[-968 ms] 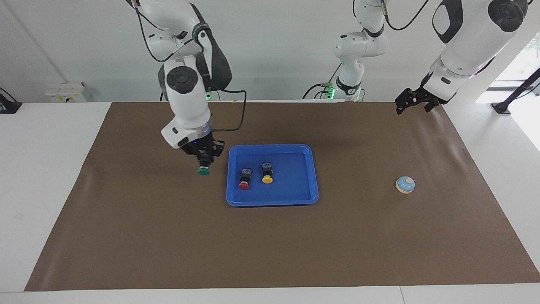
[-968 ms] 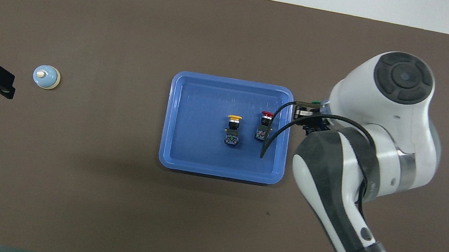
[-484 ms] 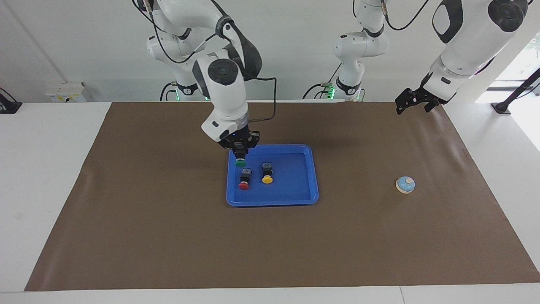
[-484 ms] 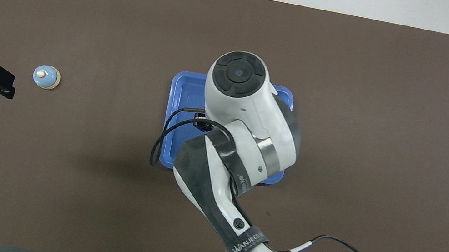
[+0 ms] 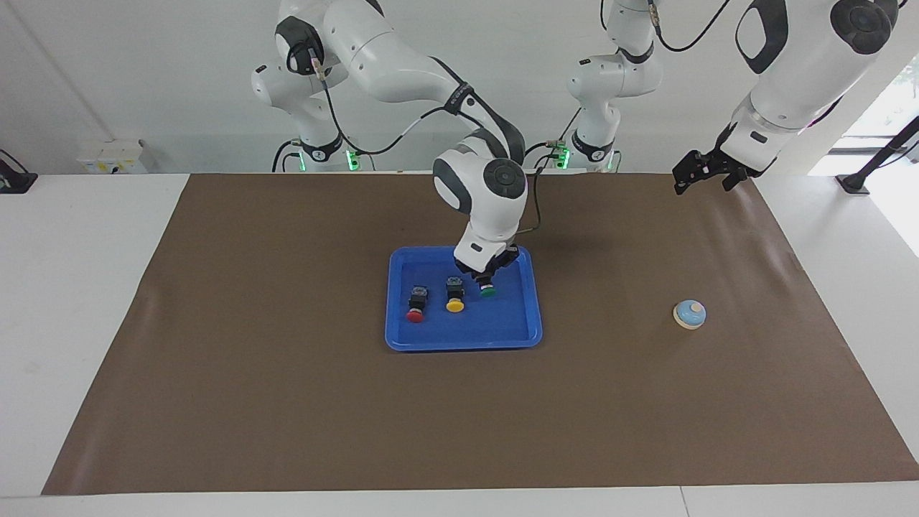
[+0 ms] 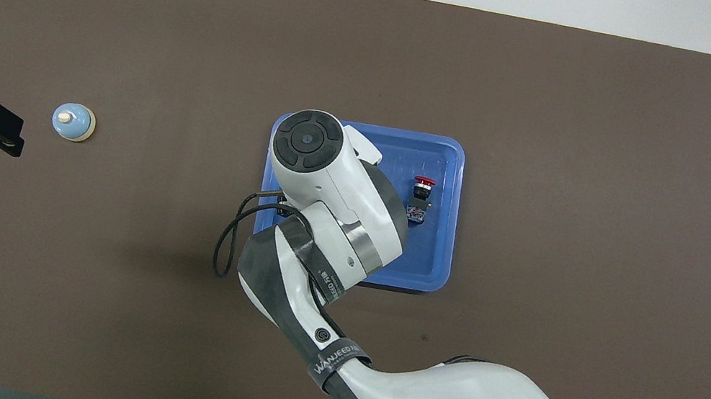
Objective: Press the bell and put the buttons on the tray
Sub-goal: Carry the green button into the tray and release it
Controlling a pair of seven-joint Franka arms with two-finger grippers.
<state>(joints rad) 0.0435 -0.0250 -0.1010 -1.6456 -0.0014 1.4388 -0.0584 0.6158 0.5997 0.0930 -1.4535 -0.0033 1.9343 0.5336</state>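
While the right arm reaches in over the blue tray [image 5: 535, 301], its bulk blocks much of what lies below in the overhead view: the wrist covers the tray's end toward the left arm, and only the red button [image 6: 420, 200] shows there. From across the bench the picture is fuller. The red button [image 5: 416, 304] lies on its side in the tray, at the end toward the right arm's base, with the yellow button [image 5: 454, 295] just beside it, both caps pointing away from the robots. Next along, the right gripper [image 5: 488, 281] hangs over the tray floor, clamped on the green button [image 5: 488, 290], whose black body is mostly swallowed by the fingers so that little more than the green cap shows. Whether that cap touches the tray I cannot tell. Well apart, toward the left arm's end of the brown mat [image 5: 287, 402], the bell [image 5: 689, 314] sits alone. The left gripper [image 5: 700, 174] waits raised over that same end of the mat, jaws spread wide, holding nothing; the overhead view cuts off most of that arm.
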